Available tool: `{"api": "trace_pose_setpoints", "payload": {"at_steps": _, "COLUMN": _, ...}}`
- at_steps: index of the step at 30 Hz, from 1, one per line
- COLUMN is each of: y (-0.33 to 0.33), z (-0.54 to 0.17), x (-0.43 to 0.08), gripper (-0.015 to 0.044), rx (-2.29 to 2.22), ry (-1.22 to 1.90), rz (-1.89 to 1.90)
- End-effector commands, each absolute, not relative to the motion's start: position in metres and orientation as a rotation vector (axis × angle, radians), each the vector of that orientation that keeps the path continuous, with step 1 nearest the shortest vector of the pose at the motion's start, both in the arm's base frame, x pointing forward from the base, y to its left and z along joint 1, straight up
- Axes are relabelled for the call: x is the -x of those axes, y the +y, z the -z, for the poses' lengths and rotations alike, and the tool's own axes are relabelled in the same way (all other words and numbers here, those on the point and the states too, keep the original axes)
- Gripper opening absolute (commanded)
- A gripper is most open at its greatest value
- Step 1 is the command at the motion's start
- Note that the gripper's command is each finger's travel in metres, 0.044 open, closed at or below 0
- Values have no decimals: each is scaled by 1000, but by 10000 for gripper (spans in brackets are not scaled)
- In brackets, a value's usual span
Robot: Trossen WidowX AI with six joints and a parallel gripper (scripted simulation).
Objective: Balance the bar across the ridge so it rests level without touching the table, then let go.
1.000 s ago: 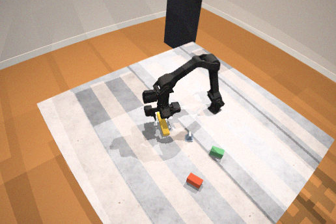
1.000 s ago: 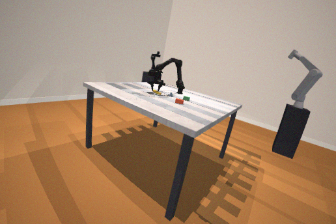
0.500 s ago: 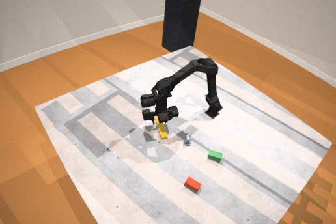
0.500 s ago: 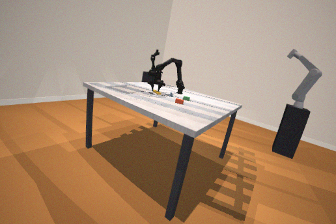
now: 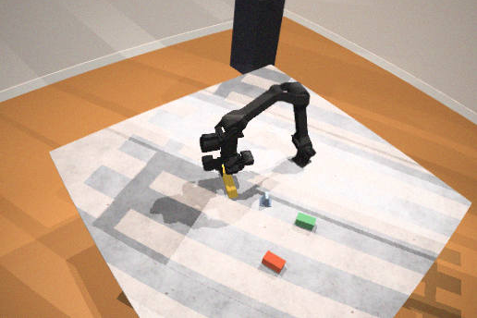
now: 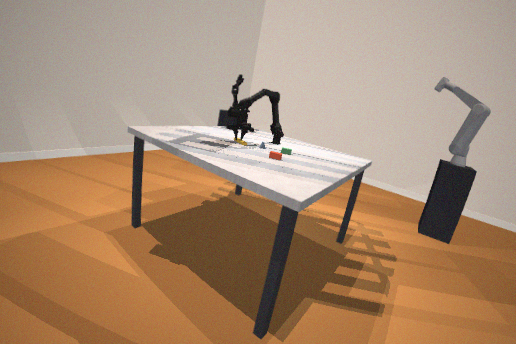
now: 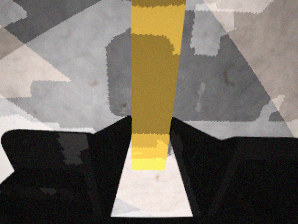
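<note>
A yellow bar (image 5: 230, 186) (image 6: 242, 142) (image 7: 152, 85) appears to lie flat on the table; any small gap under it cannot be told. My gripper (image 5: 225, 170) (image 6: 239, 139) (image 7: 150, 121) points down and is shut on the bar near one end, a finger on each long side. In the wrist view the bar runs up out of the picture, with its near end just past the fingertips. The small blue-grey ridge (image 5: 267, 197) (image 6: 263, 145) stands beside the bar's far end, apart from it, with nothing on it. The wrist view does not show the ridge.
A green block (image 5: 305, 221) (image 6: 286, 151) lies beyond the ridge from my gripper. A red block (image 5: 274, 262) (image 6: 275, 155) lies nearer the table's front. My arm's base (image 5: 302, 155) stands on the table (image 5: 370, 255) (image 6: 320, 181) behind the ridge.
</note>
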State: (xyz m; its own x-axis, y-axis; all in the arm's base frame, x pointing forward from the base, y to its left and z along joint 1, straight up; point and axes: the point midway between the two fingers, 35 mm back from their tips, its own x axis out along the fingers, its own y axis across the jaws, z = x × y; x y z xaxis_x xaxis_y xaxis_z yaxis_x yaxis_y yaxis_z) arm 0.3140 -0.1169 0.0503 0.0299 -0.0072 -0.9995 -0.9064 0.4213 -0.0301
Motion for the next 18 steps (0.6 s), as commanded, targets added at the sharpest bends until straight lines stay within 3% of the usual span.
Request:
{"api": "trace_pose_setpoints", "payload": {"at_steps": 1, "y": -117, "z": -56, "x": -315, "gripper": 0, "rx": 899, "ry": 1362, "rz": -862}}
{"api": "trace_pose_setpoints", "payload": {"at_steps": 18, "y": -118, "z": -100, "x": -316, "gripper": 0, "rx": 901, "ry": 1364, "rz": -864}}
